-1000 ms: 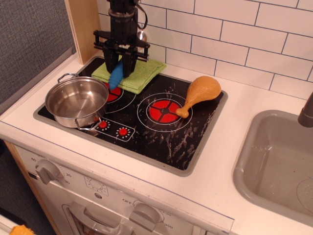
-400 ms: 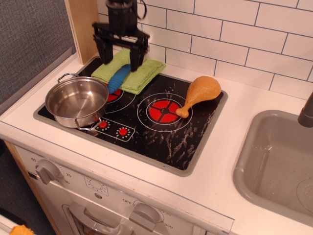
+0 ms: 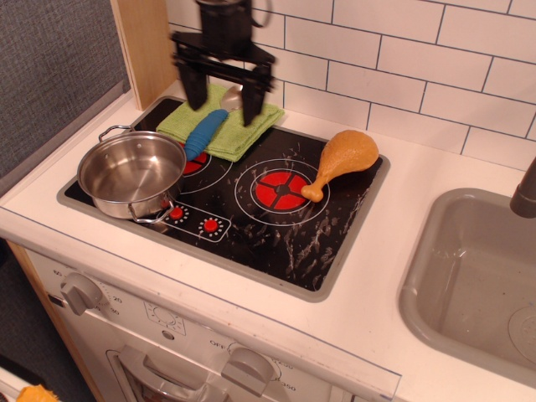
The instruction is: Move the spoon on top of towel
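Note:
The spoon (image 3: 205, 131) lies on the light-green towel (image 3: 230, 136) at the back left of the stove. Its ribbed blue handle points toward the pot and its silver bowl (image 3: 232, 101) lies at the far end. My gripper (image 3: 223, 96) hangs open above the towel, its two fingers spread wide to either side of the spoon's bowl end. It holds nothing.
A steel pot (image 3: 131, 174) stands on the front left burner, close to the spoon's handle tip. An orange toy drumstick (image 3: 342, 159) lies at the stove's back right. A grey sink (image 3: 477, 276) is at the right. A wooden panel (image 3: 142, 42) rises at the back left.
My gripper opened and let go of the spoon, which now lies on the towel. The gripper rose and shifted a little to the right.

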